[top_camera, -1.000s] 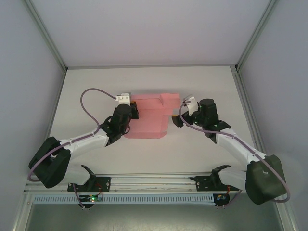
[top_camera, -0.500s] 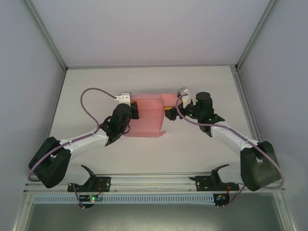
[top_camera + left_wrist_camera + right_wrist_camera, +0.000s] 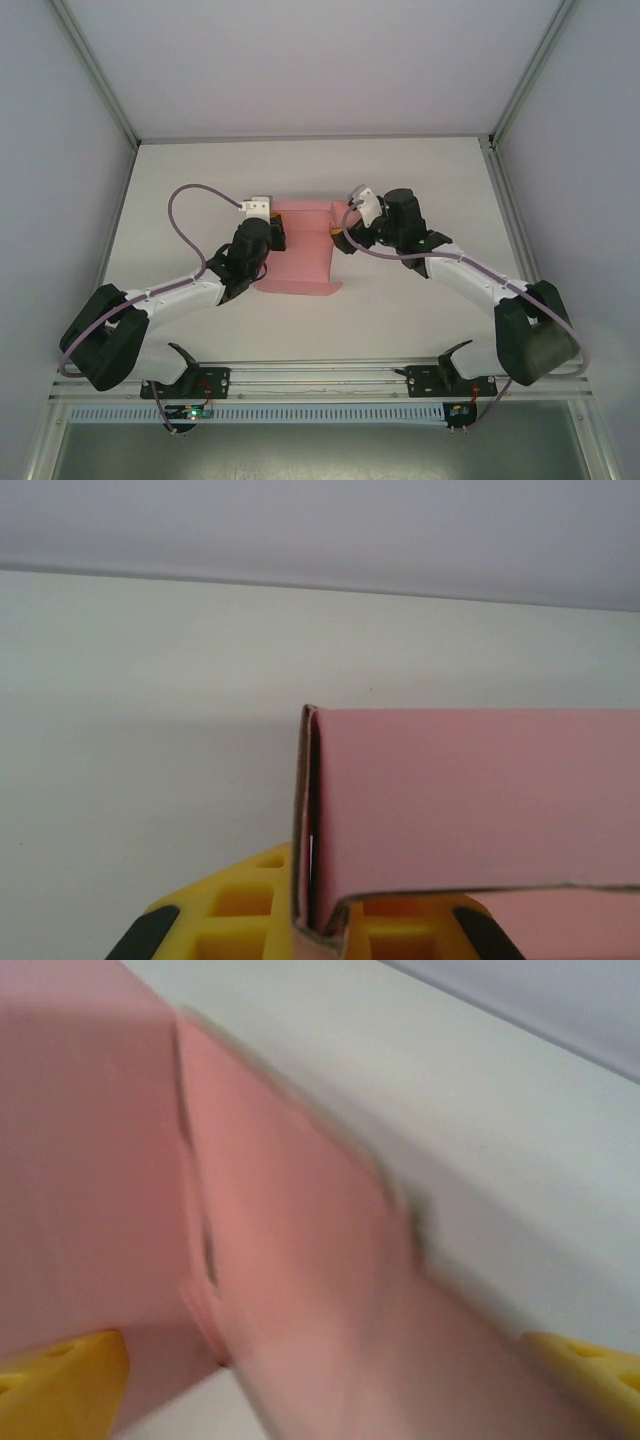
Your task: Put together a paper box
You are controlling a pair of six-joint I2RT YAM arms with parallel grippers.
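The pink paper box (image 3: pixel 300 248) lies mid-table between my two grippers, with its right part folded up and over. My left gripper (image 3: pixel 273 236) is at its left edge. In the left wrist view the yellow fingers (image 3: pixel 232 912) are shut on the doubled card edge (image 3: pixel 309 810), and a pink panel (image 3: pixel 470 800) stretches away to the right. My right gripper (image 3: pixel 341 238) presses against the box's right side. Its yellow fingertips (image 3: pixel 62 1378) stand wide apart with the blurred pink flap (image 3: pixel 300 1260) lying across the gap, not clamped.
The white tabletop (image 3: pixel 420 180) is enclosed by pale walls, with metal frame posts (image 3: pixel 505 120) at the back corners. A rail (image 3: pixel 320 375) carrying both arm bases runs along the near edge. The left arm's purple cable (image 3: pixel 190 200) loops over the table's left side.
My right gripper has swung left, pushing the box's right part over, so the pink piece looks narrower. The left gripper has kept its hold and place.
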